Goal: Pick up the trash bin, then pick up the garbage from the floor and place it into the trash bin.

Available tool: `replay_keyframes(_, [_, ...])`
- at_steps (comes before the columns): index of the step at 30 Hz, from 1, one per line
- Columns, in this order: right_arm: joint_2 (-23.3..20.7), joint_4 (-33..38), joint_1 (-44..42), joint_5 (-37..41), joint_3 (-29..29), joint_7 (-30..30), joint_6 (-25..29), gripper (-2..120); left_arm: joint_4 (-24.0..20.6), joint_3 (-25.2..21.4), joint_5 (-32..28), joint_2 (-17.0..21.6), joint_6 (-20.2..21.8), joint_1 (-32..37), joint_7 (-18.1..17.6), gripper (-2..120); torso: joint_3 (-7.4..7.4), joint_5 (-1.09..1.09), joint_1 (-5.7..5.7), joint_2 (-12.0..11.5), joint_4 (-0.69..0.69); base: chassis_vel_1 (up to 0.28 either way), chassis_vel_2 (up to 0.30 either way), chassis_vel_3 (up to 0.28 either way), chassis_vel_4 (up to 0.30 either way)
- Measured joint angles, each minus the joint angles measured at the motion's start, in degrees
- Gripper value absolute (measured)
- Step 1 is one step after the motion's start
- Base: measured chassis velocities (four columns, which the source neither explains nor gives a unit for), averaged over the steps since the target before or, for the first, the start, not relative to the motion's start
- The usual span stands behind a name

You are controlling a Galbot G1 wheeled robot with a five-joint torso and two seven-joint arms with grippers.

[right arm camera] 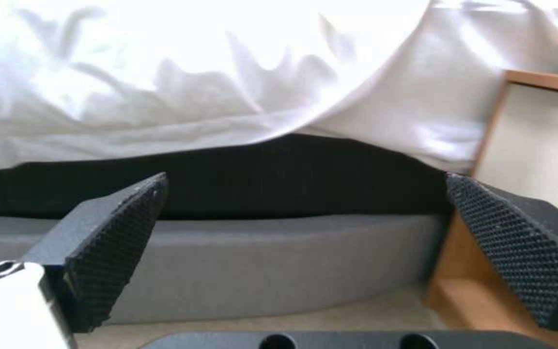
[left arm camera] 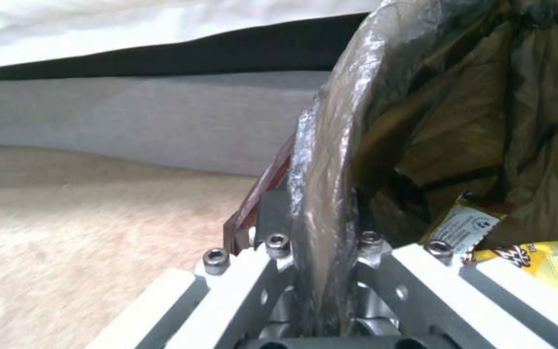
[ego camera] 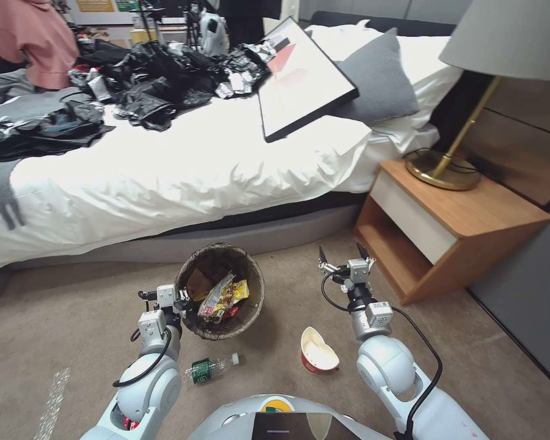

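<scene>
Brown-lined trash bin (ego camera: 221,292) rim is pinched by left gripper (ego camera: 182,300); right gripper (ego camera: 343,254) gapes wide, empty.

One trash bin (ego camera: 221,292) is held above the carpet, with its liner folded over the rim. At least two pieces of garbage are lying inside it: one yellow snack wrapper (ego camera: 223,298) and one tan paper piece (ego camera: 197,283); more may be sitting hidden beneath them. Two pieces are lying on the floor: one red-and-white noodle cup (ego camera: 316,351) and one small green-labelled clear bottle (ego camera: 209,369). Two grippers are showing, one left gripper (ego camera: 180,300) and one right gripper (ego camera: 344,252).
</scene>
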Motion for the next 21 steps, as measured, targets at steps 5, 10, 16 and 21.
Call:
replay_keyframes(5, [0.4,-0.1,0.2,0.2,0.0,0.4,0.0,100,0.3,0.0,0.9,-0.1,-0.2,0.0,0.1,0,0.0,0.0,0.0,0.0,0.03,0.084,0.07,0.065,0.072])
replay_keyframes(10, [0.8,-0.4,0.3,0.2,0.2,1.0,-0.3,100,0.5,0.1,1.0,-0.2,-0.3,-0.3,0.2,0,-0.01,0.0,0.0,0.0,-0.02,0.0,0.0,0.0,0.0])
replay_keyframes(16, [1.0,-0.7,0.4,0.2,0.4,1.6,-0.8,100,0.6,0.2,1.1,-0.2,-0.3,-0.4,0.2,0,0.0,0.0,0.0,0.0,0.0,0.0,0.0,0.0,0.0])
replay_keyframes(21, [1.0,-0.7,0.4,0.5,0.4,1.7,-1.3,100,0.6,0.2,1.0,-0.1,-0.3,-0.4,0.2,0,0.0,0.0,0.0,0.0,0.0,0.0,0.0,0.0,0.0])
